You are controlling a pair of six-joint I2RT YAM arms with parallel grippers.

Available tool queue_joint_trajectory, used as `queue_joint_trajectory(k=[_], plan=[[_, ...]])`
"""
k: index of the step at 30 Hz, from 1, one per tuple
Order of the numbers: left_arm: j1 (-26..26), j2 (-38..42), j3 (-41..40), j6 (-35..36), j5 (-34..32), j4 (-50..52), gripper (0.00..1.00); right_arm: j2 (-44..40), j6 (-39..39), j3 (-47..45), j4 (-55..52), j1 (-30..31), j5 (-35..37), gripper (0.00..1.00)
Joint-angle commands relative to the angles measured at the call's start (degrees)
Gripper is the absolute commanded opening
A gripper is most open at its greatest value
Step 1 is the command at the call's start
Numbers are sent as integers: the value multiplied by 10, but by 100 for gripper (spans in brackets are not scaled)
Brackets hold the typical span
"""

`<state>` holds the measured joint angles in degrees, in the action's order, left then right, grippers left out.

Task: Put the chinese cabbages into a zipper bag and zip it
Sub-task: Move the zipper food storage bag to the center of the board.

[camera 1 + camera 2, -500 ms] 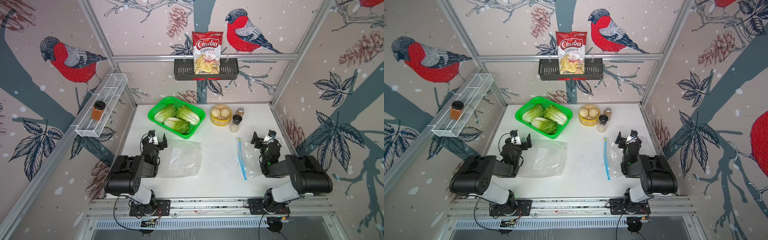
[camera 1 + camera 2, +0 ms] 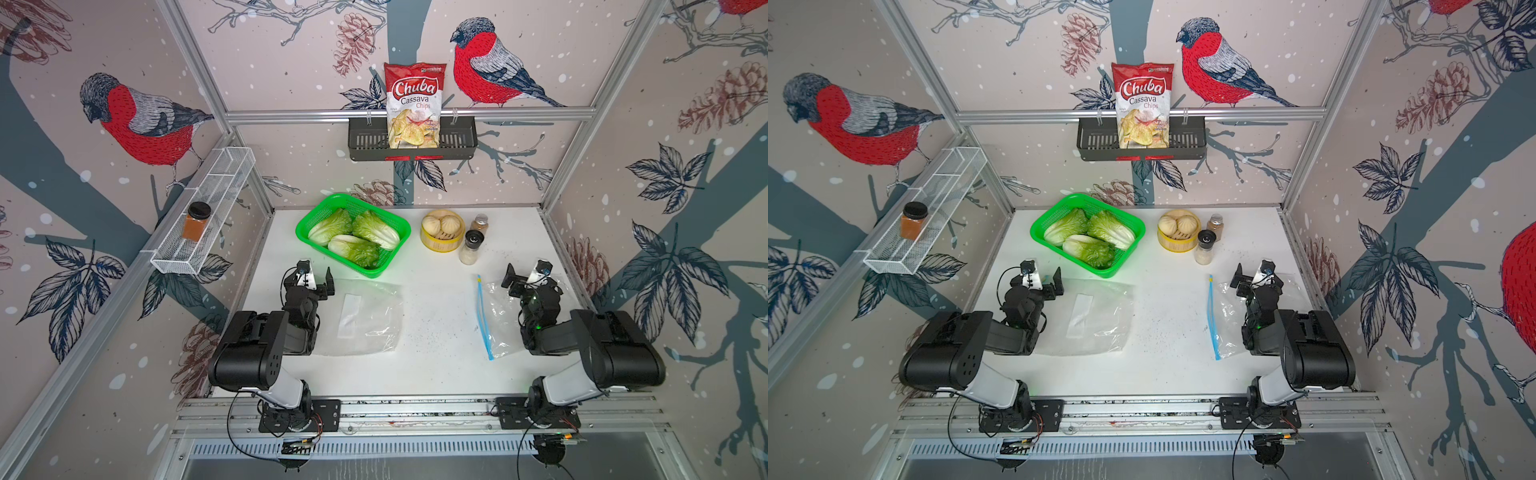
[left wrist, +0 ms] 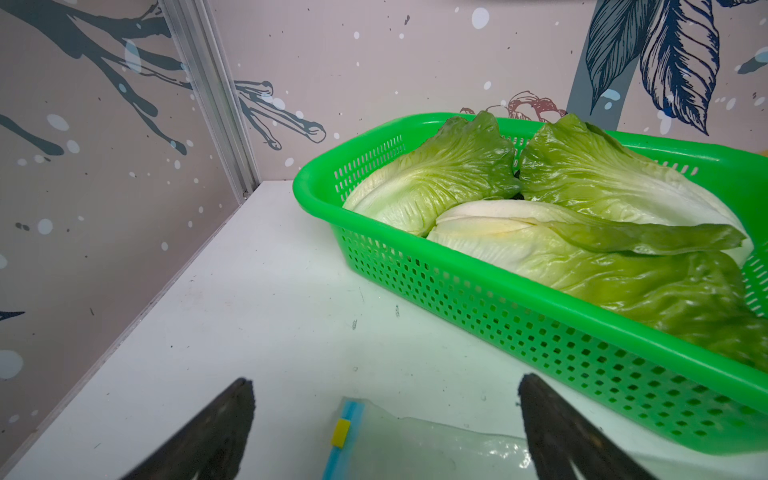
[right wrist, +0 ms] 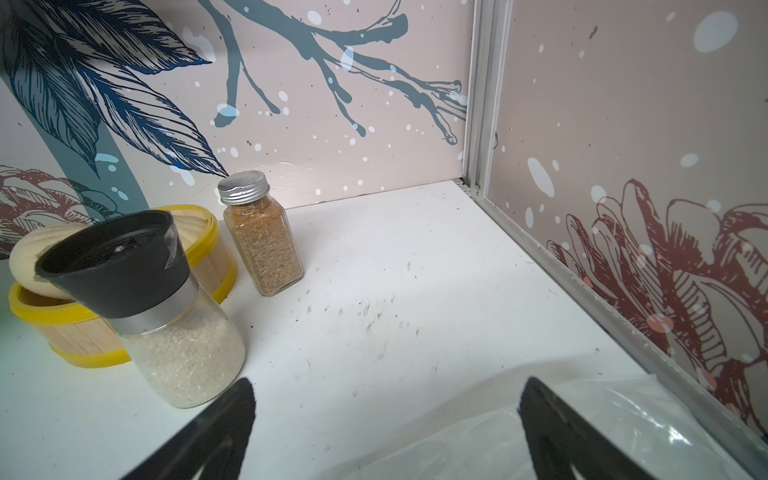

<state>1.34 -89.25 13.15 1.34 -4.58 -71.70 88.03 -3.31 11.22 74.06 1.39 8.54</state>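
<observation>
Nothing is seen to have shifted since the frame half a second earlier. Both arms are folded low at the near side of the table [image 2: 436, 332]. The left tool [image 3: 386, 380] and right tool [image 4: 386, 382] are shown spread wide, with nothing held.

Three chinese cabbages [image 2: 355, 237] are counted, all lying in one green basket [image 2: 365, 270] at the back left, the nearest head resting against the other two. Two bags are laid flat on the table: the left zipper bag [image 2: 370, 320] just beside the basket and the right zipper bag [image 2: 498, 316] partly hidden by the right arm.

Trouble may be expected if a neighbouring head is dragged out when one is lifted. A limp, flattened bag could also be shoved along the table rather than filled.
</observation>
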Motion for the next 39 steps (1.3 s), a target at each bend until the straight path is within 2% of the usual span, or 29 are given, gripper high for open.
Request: queue_joint_trajectory(k=[1, 12, 16, 20, 24, 27, 30, 31, 34, 39], plan=[[0, 1, -1, -7, -3, -37, 98, 0, -6, 2, 21, 0, 3, 100], [0, 2, -8, -6, 0, -52, 98, -11, -17, -7, 27, -1, 24, 100], [1, 4, -37, -11, -9, -108, 98, -33, -14, -23, 39, -2, 18, 100], [0, 32, -67, -21, -39, -139, 98, -74, -18, -4, -31, -1, 31, 100], [0, 97, -49, -22, -44, -47, 98, -134, -31, 24, -129, -1, 43, 100], [0, 159, -19, -24, -41, 49, 98, -166, -77, 81, -273, -3, 67, 100], [0, 216, 12, -90, -97, 126, 98, -185, -156, 147, -413, -11, 96, 100], [0, 231, 29, -110, -104, 155, 98, -184, -178, 170, -456, -17, 91, 100], [1, 258, 68, -189, -115, 227, 98, -181, -213, 207, -516, -47, -6, 100], [1, 261, 164, -296, -112, 417, 98, -164, -232, 262, -613, -40, -53, 100]])
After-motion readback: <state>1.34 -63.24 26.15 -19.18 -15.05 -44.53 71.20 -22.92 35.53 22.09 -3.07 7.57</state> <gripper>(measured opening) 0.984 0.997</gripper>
